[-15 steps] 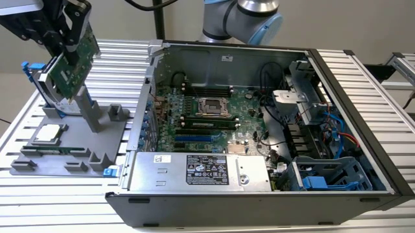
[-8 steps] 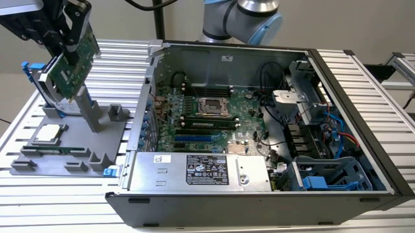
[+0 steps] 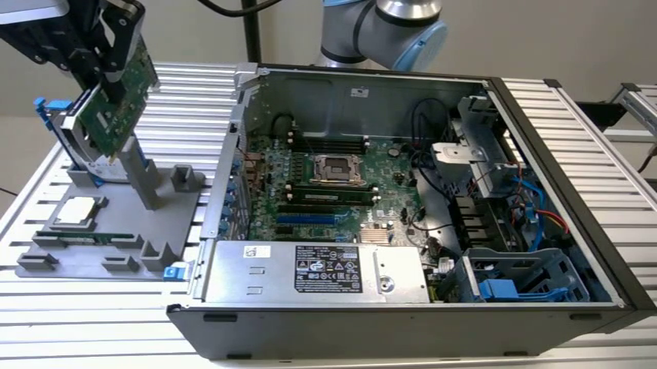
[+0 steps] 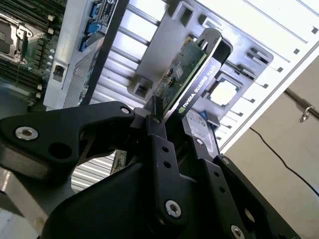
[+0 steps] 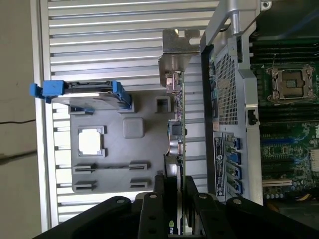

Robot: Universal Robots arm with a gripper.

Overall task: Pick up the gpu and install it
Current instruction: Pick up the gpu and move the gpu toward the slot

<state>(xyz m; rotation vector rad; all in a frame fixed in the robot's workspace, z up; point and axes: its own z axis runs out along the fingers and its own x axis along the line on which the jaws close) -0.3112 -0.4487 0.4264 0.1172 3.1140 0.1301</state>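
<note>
The gpu [image 3: 118,96] is a green card that hangs tilted over the grey parts tray [image 3: 185,211] at the exterior view's left. Its silver bracket end [image 5: 174,59] points away from my gripper. My gripper [image 3: 103,65] is shut on the card's upper end, a black finger pressed on each face. In the second wrist view the gpu [image 4: 187,74] sticks out from between the fingers [image 4: 157,129]. In the first wrist view the gpu [image 5: 175,134] shows edge-on, beside the wall of the open computer case [image 5: 227,94]. The gripper [image 5: 174,186] clamps it there too.
The open case [image 3: 555,146] lies at the exterior view's right, with the motherboard [image 3: 328,177] and its blue slots [image 3: 308,219] exposed. On the tray stand a silver hard drive with blue rails [image 5: 84,94], a square chip [image 3: 80,211] and a memory stick [image 3: 88,237]. Ribbed table [image 3: 185,84] surrounds them.
</note>
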